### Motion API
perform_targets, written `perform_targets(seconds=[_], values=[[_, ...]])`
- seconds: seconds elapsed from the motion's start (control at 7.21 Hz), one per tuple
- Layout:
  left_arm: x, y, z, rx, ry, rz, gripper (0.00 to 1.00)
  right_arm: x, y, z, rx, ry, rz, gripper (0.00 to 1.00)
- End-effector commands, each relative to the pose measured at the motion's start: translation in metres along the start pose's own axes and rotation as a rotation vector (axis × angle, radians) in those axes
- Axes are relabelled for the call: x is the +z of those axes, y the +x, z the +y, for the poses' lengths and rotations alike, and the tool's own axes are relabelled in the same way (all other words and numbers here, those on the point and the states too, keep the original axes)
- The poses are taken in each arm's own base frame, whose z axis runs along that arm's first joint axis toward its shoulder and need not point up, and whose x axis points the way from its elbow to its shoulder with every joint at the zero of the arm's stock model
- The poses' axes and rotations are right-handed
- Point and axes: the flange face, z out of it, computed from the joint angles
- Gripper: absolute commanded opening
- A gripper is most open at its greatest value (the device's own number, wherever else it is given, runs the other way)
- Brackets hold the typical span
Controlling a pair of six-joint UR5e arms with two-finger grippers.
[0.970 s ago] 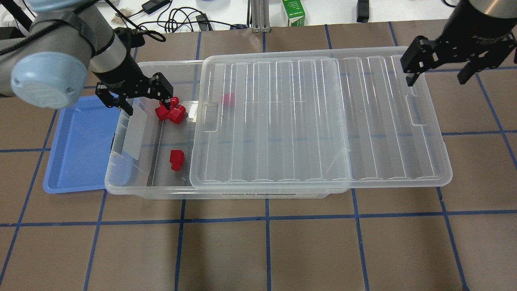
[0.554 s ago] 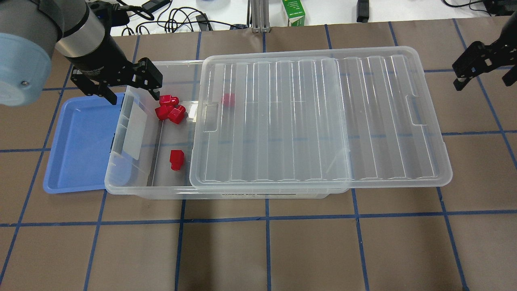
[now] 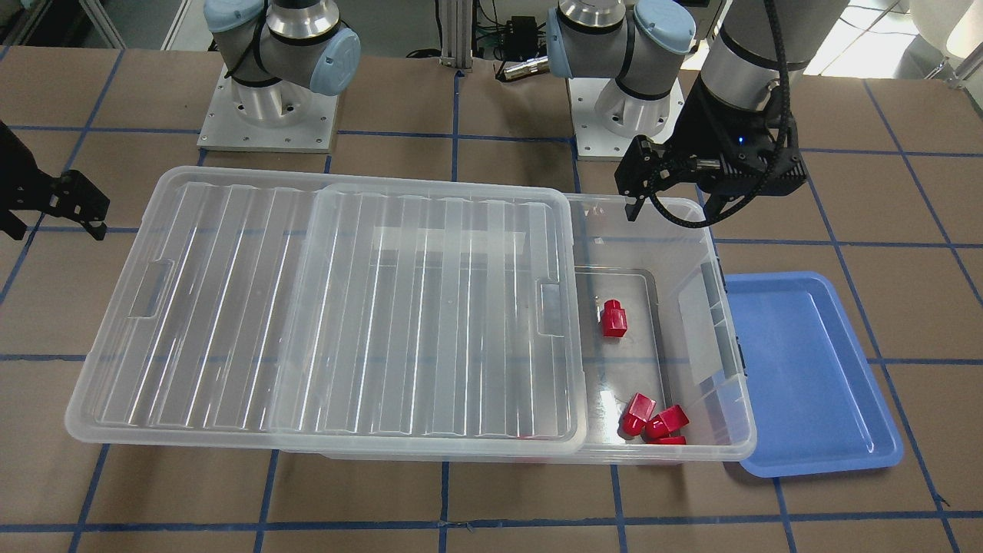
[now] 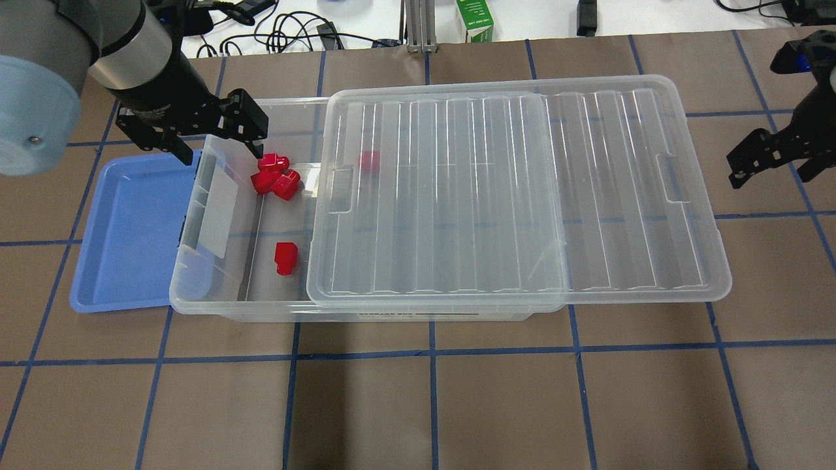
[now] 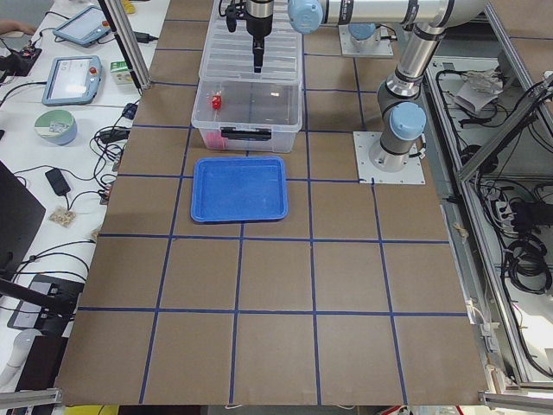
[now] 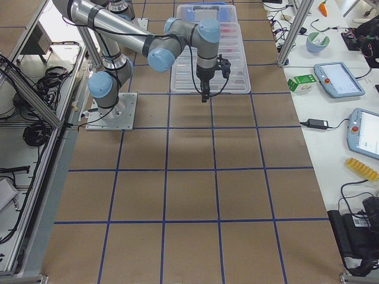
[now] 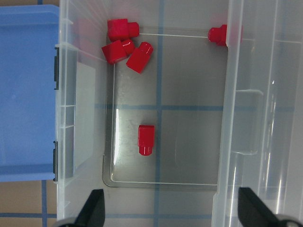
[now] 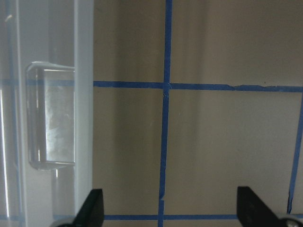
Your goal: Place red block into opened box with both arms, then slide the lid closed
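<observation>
The clear box (image 4: 196,287) stands with its left end uncovered. The ribbed lid (image 4: 509,196) covers the rest and overhangs to the right. In the uncovered end, a red block (image 4: 272,161) with a stub lies in a cluster of three red pieces (image 7: 124,42). A lone stubbed one (image 4: 285,257) lies nearer, and another (image 4: 369,160) shows through the lid's edge. My left gripper (image 4: 217,151) hangs open above the box's far left corner, holding nothing. My right gripper (image 4: 774,175) is open over bare table, just beyond the lid's right end tab (image 8: 49,116).
A flat blue tray (image 4: 130,235) lies against the box's left end, partly under its rim. Cables, a green carton (image 4: 475,19) and tablets sit past the table's far edge. Brown paper with blue tape lines covers the table.
My left gripper has lifted up and left off the red cluster, leaving the block in the box. My right gripper has swung right off the lid's corner and come nearer, level with the end tab.
</observation>
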Motion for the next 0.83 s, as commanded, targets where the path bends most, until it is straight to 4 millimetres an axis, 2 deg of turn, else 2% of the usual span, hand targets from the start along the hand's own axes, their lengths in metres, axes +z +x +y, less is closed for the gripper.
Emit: perform_targets(seconds=[0.0, 0.28, 0.69], values=[[0.002, -0.002, 0.003, 0.002, -0.008, -0.017, 1.0, 0.031, 0.001, -0.002, -0.002, -0.02, -0.009, 1.0], [0.0, -0.002, 0.001, 0.004, -0.002, -0.017, 1.0, 0.044, 0.002, -0.005, -0.004, -0.043, -0.021, 1.0], [0.0, -0.002, 0.002, 0.002, -0.004, -0.015, 1.0, 0.043, -0.009, -0.005, 0.011, -0.05, -0.04, 1.0]])
